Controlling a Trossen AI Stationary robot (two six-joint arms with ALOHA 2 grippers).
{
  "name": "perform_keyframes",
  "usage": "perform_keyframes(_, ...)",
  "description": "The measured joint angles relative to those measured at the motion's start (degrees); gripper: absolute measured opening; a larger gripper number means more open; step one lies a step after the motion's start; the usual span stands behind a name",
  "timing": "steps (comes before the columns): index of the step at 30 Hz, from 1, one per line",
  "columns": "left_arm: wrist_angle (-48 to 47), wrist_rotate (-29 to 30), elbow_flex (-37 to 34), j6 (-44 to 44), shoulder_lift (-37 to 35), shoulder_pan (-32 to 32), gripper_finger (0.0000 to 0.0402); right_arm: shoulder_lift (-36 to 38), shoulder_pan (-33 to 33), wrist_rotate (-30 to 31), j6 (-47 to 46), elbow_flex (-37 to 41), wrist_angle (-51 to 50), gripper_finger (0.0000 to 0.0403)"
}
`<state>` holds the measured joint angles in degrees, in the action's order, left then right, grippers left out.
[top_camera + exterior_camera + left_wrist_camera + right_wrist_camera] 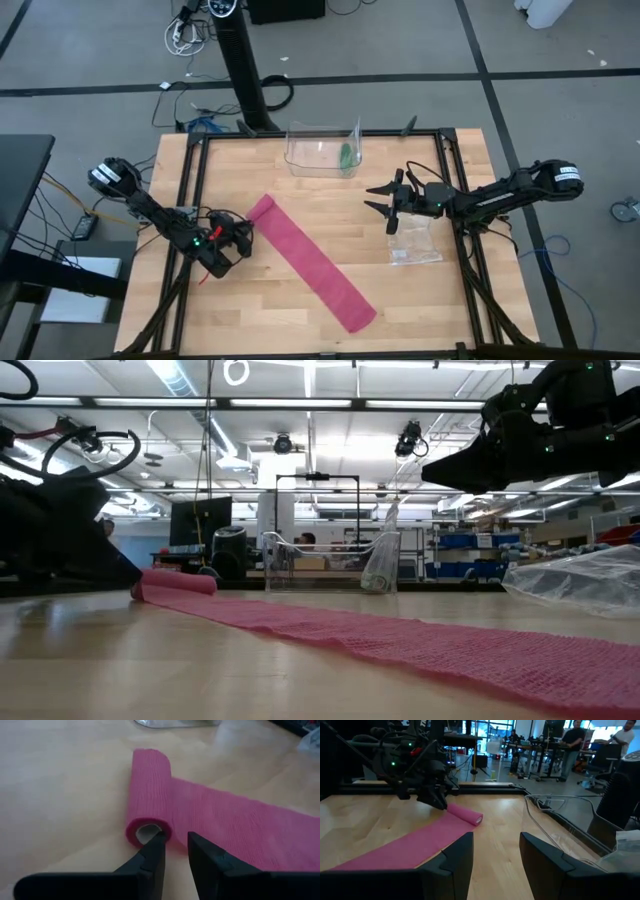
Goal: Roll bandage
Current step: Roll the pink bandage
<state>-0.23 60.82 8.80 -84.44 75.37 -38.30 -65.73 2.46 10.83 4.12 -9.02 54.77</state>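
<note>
Close to the table's left side, the left gripper (238, 238) is sitting low with its fingers (152, 855) a little apart, not holding anything. One fingertip is poking right at the open end of the small pink roll. That roll is the start of the bandage (310, 262), and it is lying just in front of this gripper. From there the flat pink strip is running away slantwise across the wooden table (300, 320), toward the front edge. Farther off, the right gripper (385, 207) is waiting above the table with its fingers partly open.
</note>
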Motion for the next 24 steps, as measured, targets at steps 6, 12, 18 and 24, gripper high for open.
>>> perform_keyframes(6,0.27,-3.59,0.0,1.99,0.0,0.35,0.0091,0.0,-0.02,0.0,0.0,0.0,-0.05,0.0162)
perform_keyframes(12,2.07,-4.61,0.09,10.59,0.0,0.34,0.0105,0.0,-0.04,0.0,0.0,0.0,-0.05,0.0162)
perform_keyframes(18,1.56,-5.92,0.13,17.11,0.0,0.33,0.0126,0.0,-0.09,0.0,0.0,0.0,-0.2,0.0162)
perform_keyframes(24,0.43,-8.56,0.13,15.41,0.0,0.33,0.0141,0.0,-0.09,0.0,-0.02,0.0,-0.55,0.0162)
